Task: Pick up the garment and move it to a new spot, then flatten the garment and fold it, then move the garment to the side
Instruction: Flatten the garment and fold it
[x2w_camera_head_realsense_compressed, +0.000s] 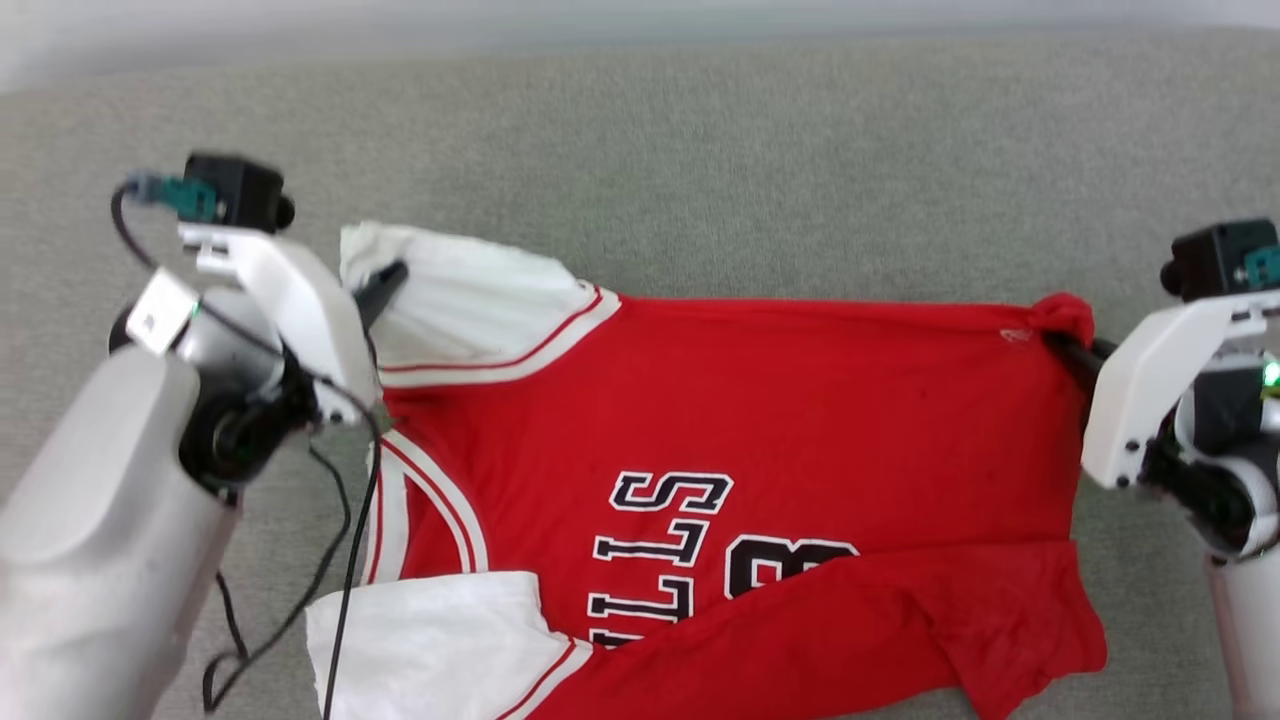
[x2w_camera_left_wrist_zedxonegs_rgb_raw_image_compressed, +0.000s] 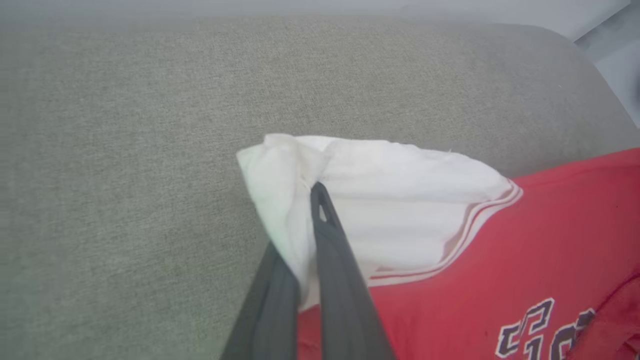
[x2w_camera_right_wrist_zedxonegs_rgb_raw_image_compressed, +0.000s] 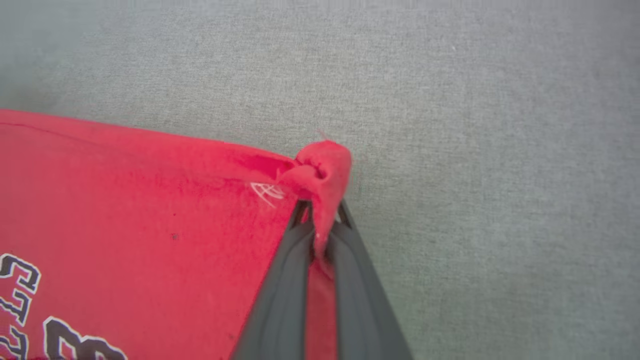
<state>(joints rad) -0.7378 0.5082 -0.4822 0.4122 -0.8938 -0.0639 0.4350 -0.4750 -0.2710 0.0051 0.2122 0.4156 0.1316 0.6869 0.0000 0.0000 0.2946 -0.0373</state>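
Our left gripper (x2w_camera_head_realsense_compressed: 393, 274) pinching a white sleeve (x2w_camera_head_realsense_compressed: 470, 290) of the garment (x2w_camera_head_realsense_compressed: 750, 400), our right gripper (x2w_camera_head_realsense_compressed: 1062, 346) clamped on its red corner, grey upholstery (x2w_camera_head_realsense_compressed: 700, 150) beneath

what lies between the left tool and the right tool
The red jersey-style T-shirt with white sleeves, stretched across the grey fabric surface; the head view shows it.

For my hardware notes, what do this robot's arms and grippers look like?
The left forearm and right forearm are smooth pale grey shells. Each wrist has a white angular bracket under a black boxy camera with a teal connector. A thin black cable trails off the left arm. The left gripper and right gripper have long, tapering dark grey fingers.
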